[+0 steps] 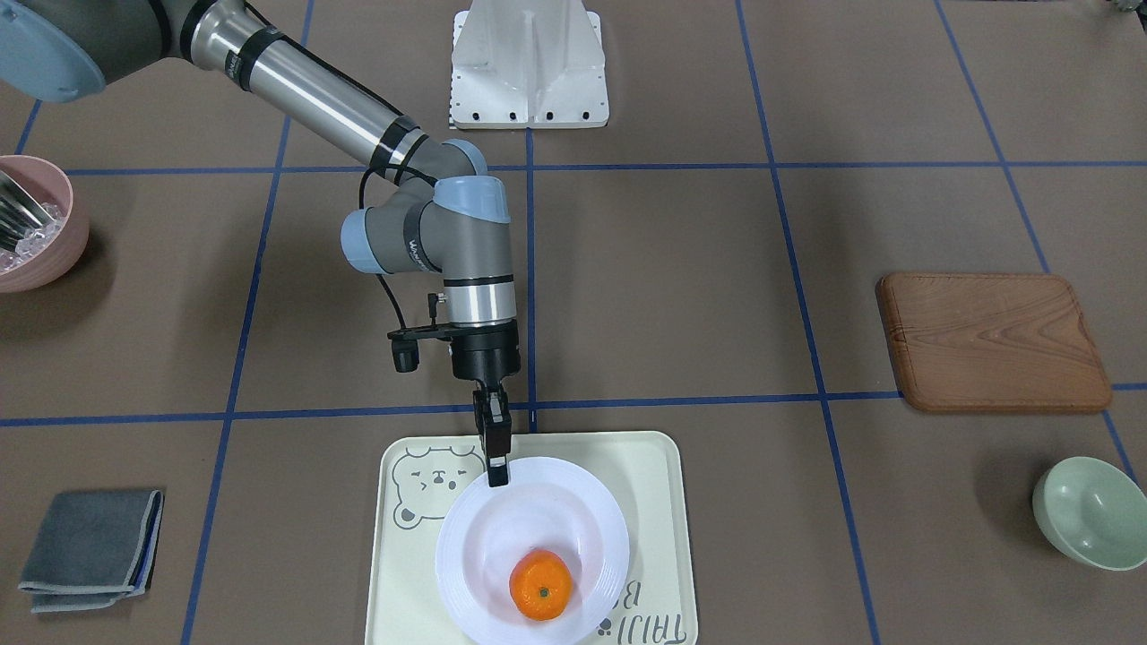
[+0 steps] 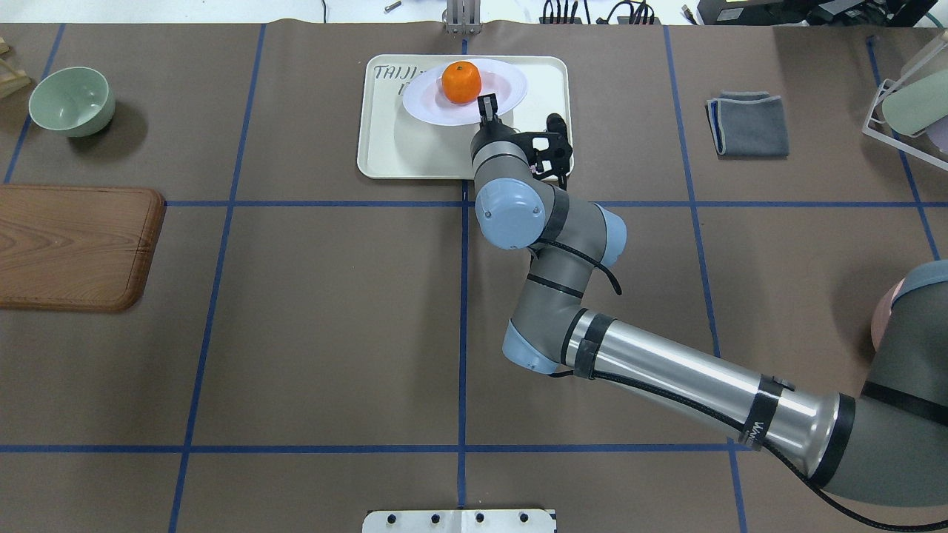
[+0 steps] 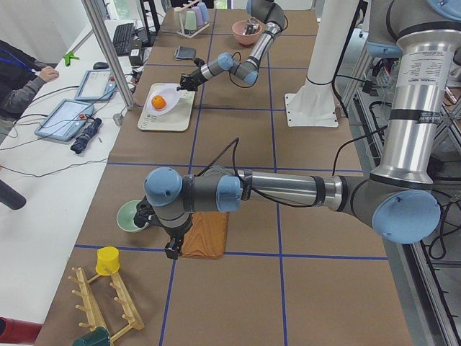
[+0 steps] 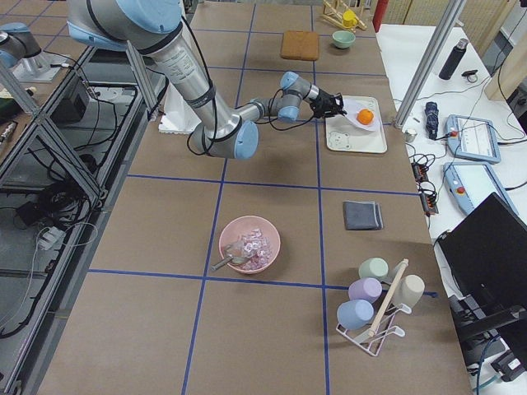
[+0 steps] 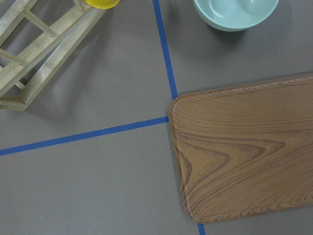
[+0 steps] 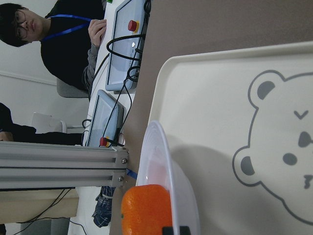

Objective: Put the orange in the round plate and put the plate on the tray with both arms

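— Orange [image 1: 541, 585], where?
— In plate [image 1: 538, 511], raised over tray [image 1: 661, 520]; right jaws pinch its rim.
— Left jaws, open or closed?
— Cannot tell; left arm [image 3: 288, 189] hangs over board [image 3: 209, 234] edge.

The overhead view looks forward and down from behind the robot; the front-facing view looks steeply down from opposite. Both share the tray [image 1: 659, 502]. Side views look along the surface [image 3: 302, 155] from each end. Wrist views sit close: left over the wooden board [image 5: 244, 156], right beside the tray.
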